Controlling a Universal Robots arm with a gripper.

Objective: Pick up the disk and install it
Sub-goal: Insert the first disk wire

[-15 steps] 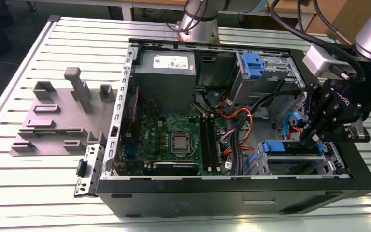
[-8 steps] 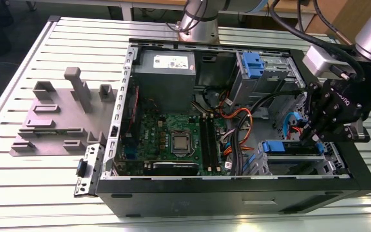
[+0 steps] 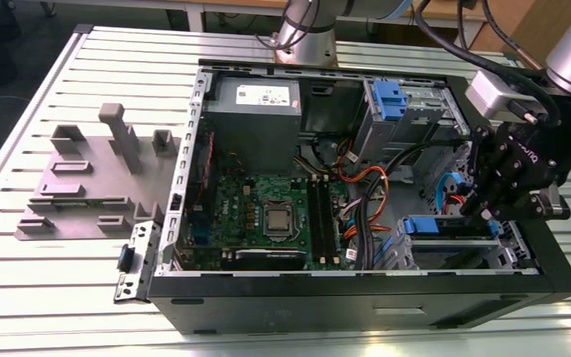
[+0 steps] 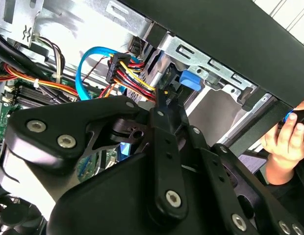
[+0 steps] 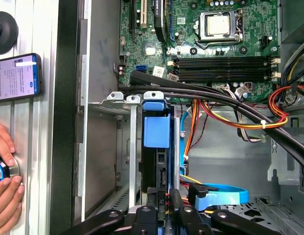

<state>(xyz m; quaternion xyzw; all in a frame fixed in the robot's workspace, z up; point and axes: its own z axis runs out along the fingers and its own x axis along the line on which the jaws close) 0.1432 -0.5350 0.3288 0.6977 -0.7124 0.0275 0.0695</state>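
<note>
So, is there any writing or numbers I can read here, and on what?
White sticker on the grey metal power supply box: too small to read.
Lit screen of the dark phone: blurred, unreadable.
White lettering on the black claw: too blurred.
Green circuit board markings: too small.

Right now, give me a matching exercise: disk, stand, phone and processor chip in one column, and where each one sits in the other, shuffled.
1 disk
2 stand
3 phone
4 processor chip

A on the green board
B on the table beside a hand
C in the metal cage inside the case
D on the table, at the exterior view's left of the case

Pairs: 1-C, 2-D, 3-B, 4-A
</note>
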